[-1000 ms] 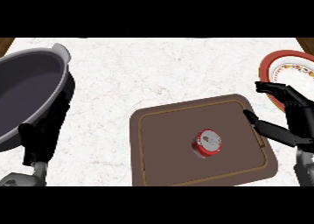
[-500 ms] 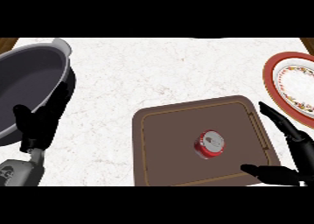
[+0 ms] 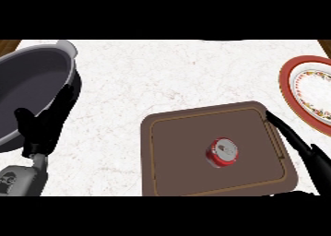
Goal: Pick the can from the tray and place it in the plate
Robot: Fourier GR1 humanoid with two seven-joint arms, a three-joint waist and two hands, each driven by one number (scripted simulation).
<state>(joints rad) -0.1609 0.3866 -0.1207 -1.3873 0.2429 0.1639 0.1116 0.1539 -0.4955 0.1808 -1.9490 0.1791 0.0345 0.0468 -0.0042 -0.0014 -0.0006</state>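
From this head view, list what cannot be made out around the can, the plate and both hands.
- Plate: its right part is cut off by the view's right edge.
- Right hand: its palm and thumb run past the lower right corner; only straight fingers show beside the tray.
- Can: seen from above, its side and label are hidden.
- Pot: its left side is cut off; the left hand covers its near rim.

Right hand [image 3: 310,156] lower along the tray's [image 3: 195,184] right edge, left hand [image 3: 49,122] higher.

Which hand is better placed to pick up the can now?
The right hand: it lies open along the tray's right edge, close to the can. The left hand is far off beside the pot.
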